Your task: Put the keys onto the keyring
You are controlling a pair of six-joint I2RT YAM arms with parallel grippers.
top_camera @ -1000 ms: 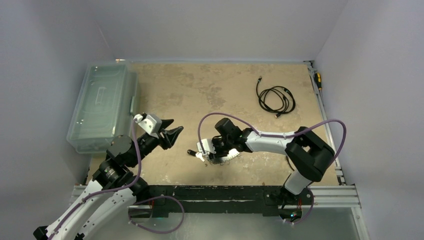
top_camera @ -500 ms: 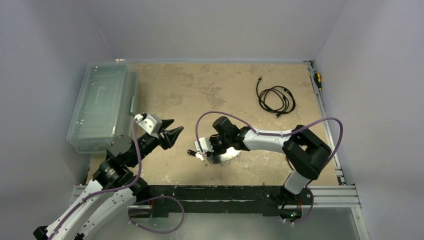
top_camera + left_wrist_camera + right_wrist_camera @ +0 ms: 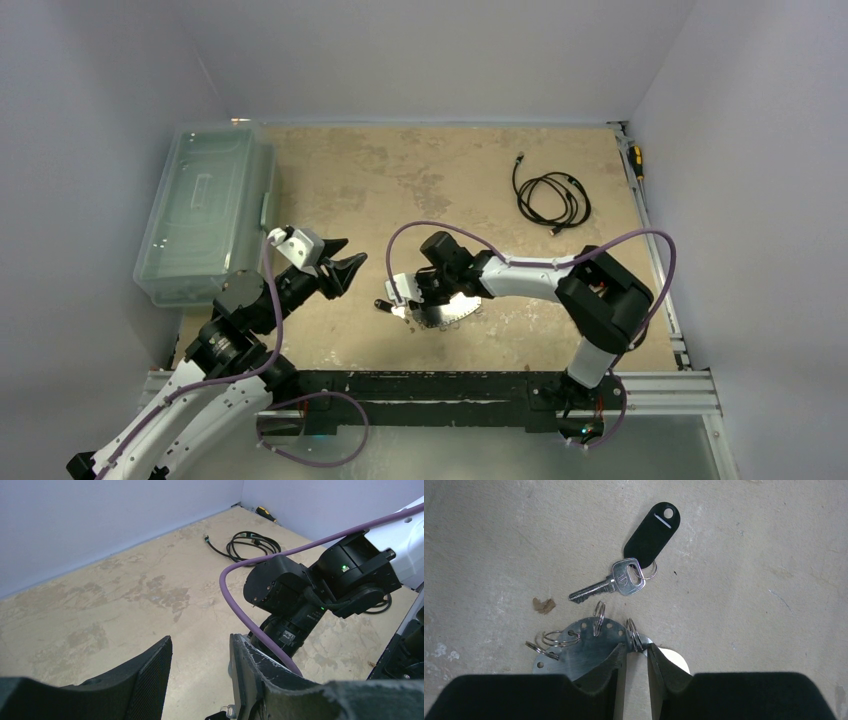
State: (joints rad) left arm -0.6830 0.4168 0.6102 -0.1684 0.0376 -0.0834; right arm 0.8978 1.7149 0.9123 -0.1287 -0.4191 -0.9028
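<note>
One small silver key (image 3: 611, 584) lies flat on the tan tabletop, joined by a little ring to a black oval tag (image 3: 653, 527); in the top view it is a dark speck (image 3: 385, 305). Just below it lies the keyring (image 3: 584, 647), a silvery plate with holes and several split rings along its edge, also seen from above (image 3: 450, 312). My right gripper (image 3: 636, 647) is low over the plate's edge, jaws narrow, a split ring between the tips with slim gaps. My left gripper (image 3: 201, 639) hovers open and empty to the left (image 3: 340, 268).
A coiled black cable (image 3: 552, 198) lies at the back right. A clear lidded plastic bin (image 3: 205, 210) fills the left side. A yellow-and-black screwdriver (image 3: 634, 160) rests by the right wall. A brown scrap (image 3: 543, 605) lies beside the key.
My right gripper has shifted slightly left over the keyring and its jaws have narrowed around a split ring. The left arm has stayed still.
</note>
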